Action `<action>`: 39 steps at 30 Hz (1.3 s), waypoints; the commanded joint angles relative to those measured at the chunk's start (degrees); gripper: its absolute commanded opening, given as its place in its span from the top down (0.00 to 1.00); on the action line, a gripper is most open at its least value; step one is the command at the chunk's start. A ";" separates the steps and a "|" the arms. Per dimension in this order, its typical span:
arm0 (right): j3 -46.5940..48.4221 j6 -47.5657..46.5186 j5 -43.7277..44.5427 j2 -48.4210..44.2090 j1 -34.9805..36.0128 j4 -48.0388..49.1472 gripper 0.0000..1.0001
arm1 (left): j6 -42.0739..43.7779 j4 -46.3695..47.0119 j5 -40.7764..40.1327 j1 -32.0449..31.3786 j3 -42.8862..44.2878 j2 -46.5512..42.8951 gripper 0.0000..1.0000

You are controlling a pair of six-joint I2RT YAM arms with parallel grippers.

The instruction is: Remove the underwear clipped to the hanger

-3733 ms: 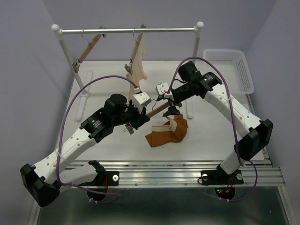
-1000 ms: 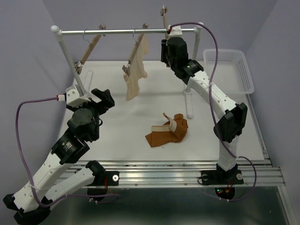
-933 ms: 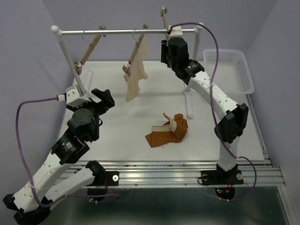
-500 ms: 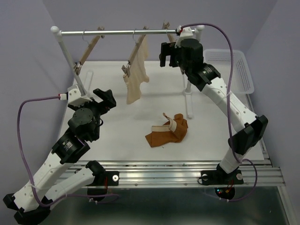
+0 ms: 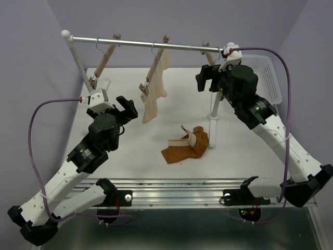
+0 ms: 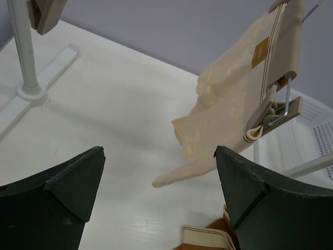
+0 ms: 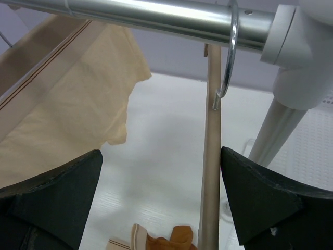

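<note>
Now hanger [image 7: 210, 156] up on rail [image 7: 156, 14], no longer in right end effector [image 7: 161, 153], wide apart like left end effector [image 6: 159, 151].

pale lilac walls [image 5: 31, 21], plain, are set on three sides. a white flat table top [image 5: 140, 156] is evenly lit. a silver metal garment rail [image 5: 135, 42] is carried on white round posts [image 5: 78, 60]. a white plastic lattice basket [image 5: 274, 86] is placed at the far right. a ribbed aluminium frame [image 5: 177, 188] is fitted along the near edge.

Robotics lab test cell, white table [image 5: 140, 156] between plain lilac walls [image 5: 31, 52], left arm [image 5: 88, 151] and right arm [image 5: 260, 112] bolted to metal rail [image 5: 177, 188] at table's near edge.
</note>
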 commanded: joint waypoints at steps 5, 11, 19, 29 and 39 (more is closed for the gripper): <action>1.66 -2.15 -1.21 -1.12 -0.08 3.43 0.00 | 1.50 3.28 1.63 0.36 1.66 2.17 0.01; 7.55 -2.77 -1.91 3.10 -0.08 5.80 0.00 | 1.33 3.29 2.16 0.44 1.75 2.44 0.01; 11.60 -2.25 -2.53 4.96 -0.08 9.86 0.00 | 0.18 2.85 1.99 0.53 1.14 1.20 0.01; -14.83 10.31 7.30 -22.36 -0.08 -1.74 0.00 | -1.40 3.46 1.28 0.71 -0.71 0.24 0.01; -27.95 24.82 22.14 -19.06 -0.08 -14.50 0.00 | -0.43 4.25 5.15 1.32 1.05 5.77 0.01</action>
